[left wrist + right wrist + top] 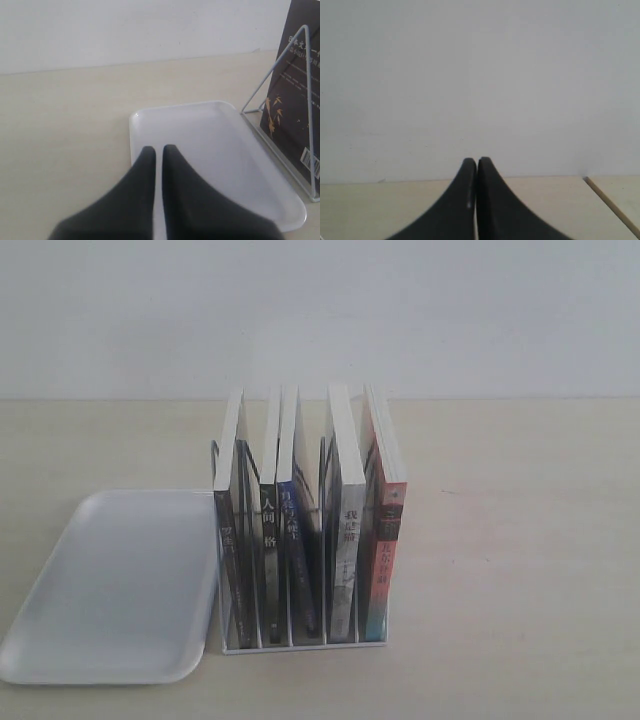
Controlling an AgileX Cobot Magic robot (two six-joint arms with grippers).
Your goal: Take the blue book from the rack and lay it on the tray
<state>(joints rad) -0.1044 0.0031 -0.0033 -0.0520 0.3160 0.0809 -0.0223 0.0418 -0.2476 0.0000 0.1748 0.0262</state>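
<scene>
The blue book (292, 538) stands upright in the middle slot of the white wire rack (300, 644), its dark blue spine facing the exterior camera. Directly to the rack's left lies the white tray (110, 580), with nothing on it. Neither arm shows in the exterior view. In the left wrist view my left gripper (158, 149) hovers over the tray (220, 145), its fingers close together and holding nothing; the rack's wire end (280, 67) stands beside it. My right gripper (477, 160) is shut and empty, facing the wall over bare table.
Four other books share the rack: a dark one (229, 550) at the left end, a black-spined one (268, 540), a grey-spined one (347, 560) and a red-and-teal one (385, 555). The table's edge (612, 207) shows in the right wrist view.
</scene>
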